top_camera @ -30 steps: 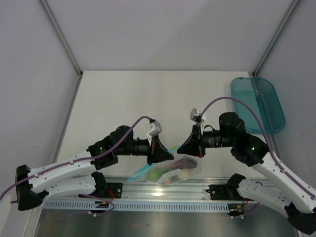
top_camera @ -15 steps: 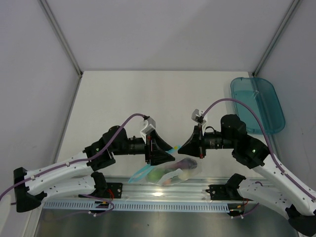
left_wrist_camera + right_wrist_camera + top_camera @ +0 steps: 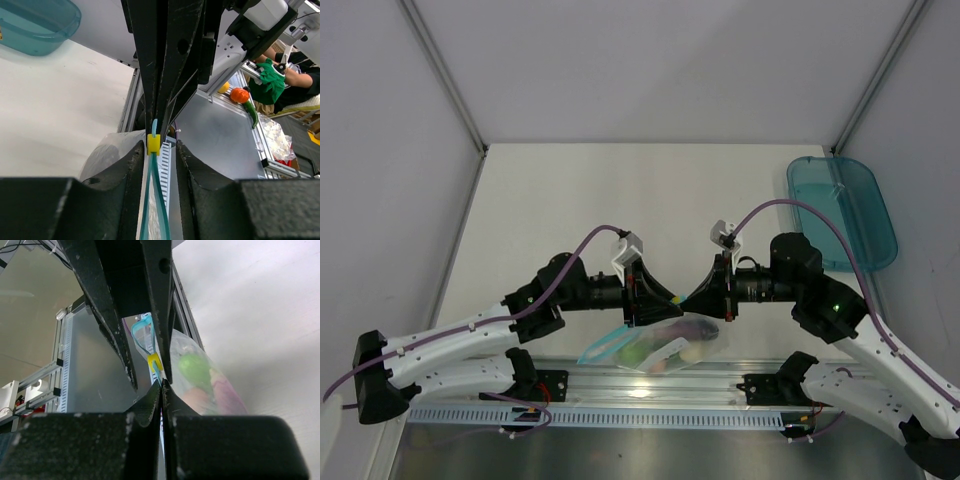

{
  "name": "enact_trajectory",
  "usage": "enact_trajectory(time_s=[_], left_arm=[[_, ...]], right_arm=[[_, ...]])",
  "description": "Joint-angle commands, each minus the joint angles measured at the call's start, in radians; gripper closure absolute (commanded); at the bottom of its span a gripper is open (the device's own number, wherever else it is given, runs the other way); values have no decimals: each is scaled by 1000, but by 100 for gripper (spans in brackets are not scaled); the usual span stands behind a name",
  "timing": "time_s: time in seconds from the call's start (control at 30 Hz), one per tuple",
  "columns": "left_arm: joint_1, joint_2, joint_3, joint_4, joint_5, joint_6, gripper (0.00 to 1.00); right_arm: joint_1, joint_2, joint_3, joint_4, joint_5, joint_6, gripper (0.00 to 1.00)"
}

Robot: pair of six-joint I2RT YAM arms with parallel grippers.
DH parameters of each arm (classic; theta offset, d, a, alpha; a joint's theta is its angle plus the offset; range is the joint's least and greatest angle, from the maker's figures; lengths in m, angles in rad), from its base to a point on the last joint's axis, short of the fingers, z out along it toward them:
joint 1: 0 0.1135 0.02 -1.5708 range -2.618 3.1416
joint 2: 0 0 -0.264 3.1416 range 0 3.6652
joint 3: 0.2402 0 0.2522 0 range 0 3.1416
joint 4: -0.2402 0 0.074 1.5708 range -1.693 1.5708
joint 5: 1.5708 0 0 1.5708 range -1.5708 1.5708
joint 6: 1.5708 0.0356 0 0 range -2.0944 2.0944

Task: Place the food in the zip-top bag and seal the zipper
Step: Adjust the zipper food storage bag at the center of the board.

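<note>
So both arms meet over the near edge of the desk (image 3: 570,200), tips almost nose to nose, with the zip-top bag (image 3: 672,340) right under them, beside the metal rail (image 3: 720,378) that runs along the front. The food (image 3: 660,352) is inside the bag. From the top view it's just a lumpy mix of colours through the clear plastic, but the right wrist view shows a green piece (image 3: 194,369) and a pinkish-purple piece (image 3: 226,391) pressed against the film. The right tool (image 3: 161,385) has its fingers pressed tight together on the zipper (image 3: 153,165), and the teal strip comes straight out of its tip. The left tool (image 3: 157,147) is only a little spread. Its two fingers (image 3: 131,172) sit either side of the strip with a sliver of daylight on each side, so it straddles the zipper rather than pinching it. A small yellow slider (image 3: 153,144) sits on the strip just past the left fingertips, between the two tools. Beyond it, toward the left arm, the strip splits into two teal lines and bows into a loop. The teal tray (image 3: 840,210) is way off on the far right of the desk, well apart from all this.
</note>
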Motion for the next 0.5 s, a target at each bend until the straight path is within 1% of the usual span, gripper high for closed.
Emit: enact_trajectory(time_s=[0.0,0.17,0.27,0.3,0.33,0.37,0.43,0.47], left_arm=[[5,-17,-2,64,-4,-14,69],[5,-14,-5,64,-6,-17,70],[5,-17,-7,64,-6,-15,73],[5,-17,-7,63,-8,-15,78],[5,-14,-5,63,-3,-17,80],[4,-15,-8,63,-3,-15,84],[5,-17,-11,60,-7,-15,89],[5,-20,-11,56,-9,-15,93]], right_arm=[[-1,-21,-14,40,-12,10,100],[-1,-16,-20,46,-9,13,100],[-1,-13,-21,47,-7,15,100],[-1,-13,-21,46,-5,15,100],[-1,-15,-21,44,-4,15,100],[-1,-16,-21,47,-1,16,100],[-1,-21,-20,44,13,19,100],[-1,-23,-20,43,18,21,100]])
